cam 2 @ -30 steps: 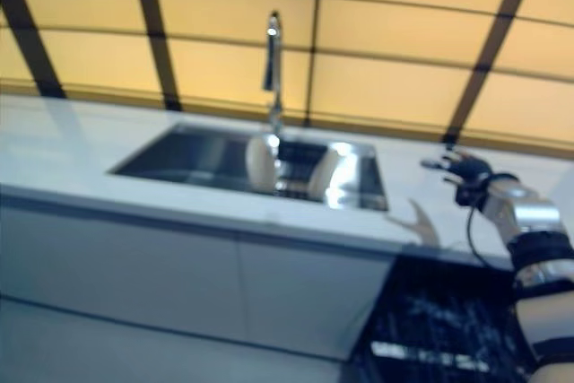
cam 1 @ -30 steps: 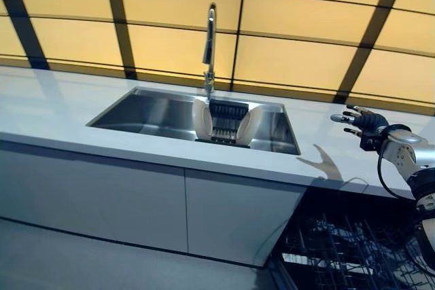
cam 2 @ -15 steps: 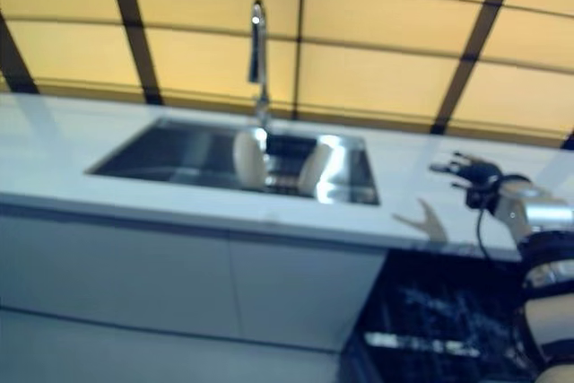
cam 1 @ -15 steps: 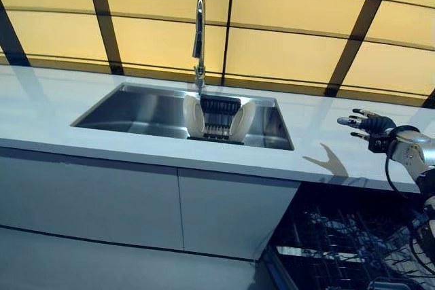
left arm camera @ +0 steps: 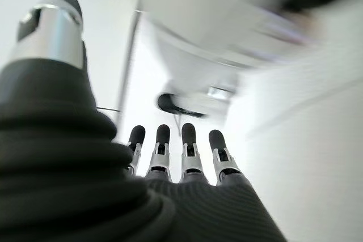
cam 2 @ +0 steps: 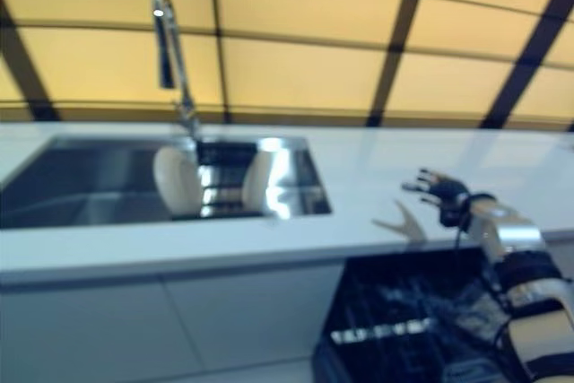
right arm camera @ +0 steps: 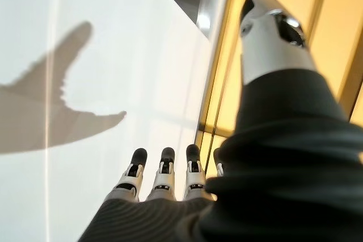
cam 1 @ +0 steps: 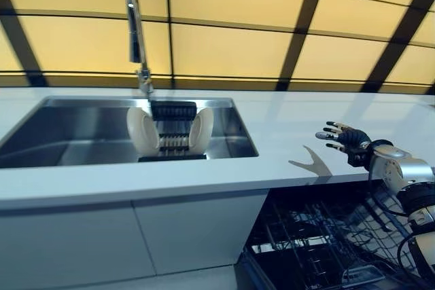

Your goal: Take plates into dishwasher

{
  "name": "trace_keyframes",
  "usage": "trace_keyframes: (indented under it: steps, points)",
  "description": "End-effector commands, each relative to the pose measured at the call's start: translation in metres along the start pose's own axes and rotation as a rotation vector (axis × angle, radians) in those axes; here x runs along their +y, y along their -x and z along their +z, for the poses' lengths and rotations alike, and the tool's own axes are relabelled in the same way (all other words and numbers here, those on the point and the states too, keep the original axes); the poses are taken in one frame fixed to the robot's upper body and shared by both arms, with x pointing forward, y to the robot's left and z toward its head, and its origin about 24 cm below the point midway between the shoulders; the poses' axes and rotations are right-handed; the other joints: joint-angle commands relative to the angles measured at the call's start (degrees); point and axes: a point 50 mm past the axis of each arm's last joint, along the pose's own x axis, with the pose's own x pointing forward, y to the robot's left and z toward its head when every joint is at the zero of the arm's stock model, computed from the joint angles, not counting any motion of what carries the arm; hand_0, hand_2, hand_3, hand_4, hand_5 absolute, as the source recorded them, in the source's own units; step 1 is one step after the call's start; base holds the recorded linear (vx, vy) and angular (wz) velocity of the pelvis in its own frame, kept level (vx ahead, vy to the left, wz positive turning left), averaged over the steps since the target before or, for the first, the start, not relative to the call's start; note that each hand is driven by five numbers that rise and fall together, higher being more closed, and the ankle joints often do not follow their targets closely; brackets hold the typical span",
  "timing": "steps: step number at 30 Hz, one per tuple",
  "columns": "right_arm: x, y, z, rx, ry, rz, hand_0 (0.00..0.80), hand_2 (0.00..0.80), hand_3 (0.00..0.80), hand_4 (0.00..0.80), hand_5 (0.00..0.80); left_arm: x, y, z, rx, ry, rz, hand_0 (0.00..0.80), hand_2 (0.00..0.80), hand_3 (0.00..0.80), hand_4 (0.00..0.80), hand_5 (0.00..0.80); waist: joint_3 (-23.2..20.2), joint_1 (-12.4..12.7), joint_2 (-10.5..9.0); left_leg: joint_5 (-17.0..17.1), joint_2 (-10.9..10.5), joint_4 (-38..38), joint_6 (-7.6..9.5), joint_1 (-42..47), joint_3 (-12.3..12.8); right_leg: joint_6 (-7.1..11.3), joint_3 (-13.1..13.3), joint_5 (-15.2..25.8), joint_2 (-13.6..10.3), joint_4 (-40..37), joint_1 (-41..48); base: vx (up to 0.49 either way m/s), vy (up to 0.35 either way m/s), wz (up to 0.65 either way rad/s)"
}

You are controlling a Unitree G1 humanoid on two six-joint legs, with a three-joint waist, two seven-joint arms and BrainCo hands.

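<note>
Two white plates (cam 1: 142, 131) (cam 1: 201, 131) stand on edge in a dark rack (cam 1: 170, 134) inside the steel sink (cam 1: 68, 127), below the tap (cam 1: 136, 35). My right hand (cam 1: 342, 144) is open and empty, held above the white counter (cam 1: 292, 127) to the right of the sink, well apart from the plates. It also shows in the right wrist view (right arm camera: 164, 179) with straight fingers over the bare counter. My left hand (left arm camera: 181, 157) shows only in the left wrist view, open and empty. The open dishwasher's wire rack (cam 1: 319, 236) lies below the counter at the lower right.
White cabinet doors (cam 1: 136, 242) run under the counter left of the dishwasher. A yellow tiled wall with dark lines (cam 1: 224, 39) backs the counter.
The camera has swung right, so the sink now sits further left in view. My right hand stays open over the counter, a little farther from the sink.
</note>
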Motion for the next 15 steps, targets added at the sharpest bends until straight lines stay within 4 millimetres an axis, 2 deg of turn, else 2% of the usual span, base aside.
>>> trace_keyframes:
  steps: [1, 6, 9, 15]
  points:
    - [0.004, 0.001, 0.043, -0.161, 0.003, 0.009, 0.0, 0.0, 0.0, 0.0, 0.0, 0.001, 0.001, 0.007, 0.002, -0.023, 0.01, 0.0, 0.0, 0.0, 0.0, 0.0, -0.6, 4.6, -2.3, -2.1, 2.3, -1.4, -3.84, -0.1, 1.4, 7.49, 3.3, 2.9, -7.2, 0.5, 1.0, 0.033, -0.021, 0.34]
    - [0.008, 0.002, 0.046, -0.164, -0.013, 0.012, 0.0, 0.0, 0.0, 0.0, 0.0, -0.002, -0.001, 0.0, 0.009, -0.009, 0.0, 0.0, 0.0, 0.0, 0.0, 0.0, -0.5, 5.0, -2.75, -2.7, 3.8, -1.2, -4.53, 0.0, 1.8, 8.36, 2.6, 3.4, -7.9, -0.2, 0.4, 0.067, -0.001, 0.38]
    - [0.013, 0.001, 0.046, -0.177, -0.021, 0.022, 0.0, 0.0, 0.0, 0.0, 0.0, -0.004, -0.002, -0.007, 0.01, -0.003, -0.01, 0.0, 0.0, 0.0, 0.0, 0.0, 0.0, 5.0, -3.05, -3.9, 4.5, 1.4, -4.84, -0.2, 2.1, 8.84, 2.5, 4.0, -8.9, -0.2, 0.0, 0.079, 0.049, 0.39]
    - [0.024, -0.002, 0.038, -0.189, -0.021, 0.045, 0.0, 0.0, 0.0, 0.0, 0.0, -0.007, -0.001, 0.002, -0.027, -0.012, -0.017, 0.0, 0.0, 0.0, 0.0, 0.0, 1.4, 5.1, -3.44, -7.0, 4.4, 7.6, -4.01, -2.2, 2.3, 10.29, 3.3, 5.5, -11.7, -0.1, 0.1, 0.088, 0.102, 0.06]
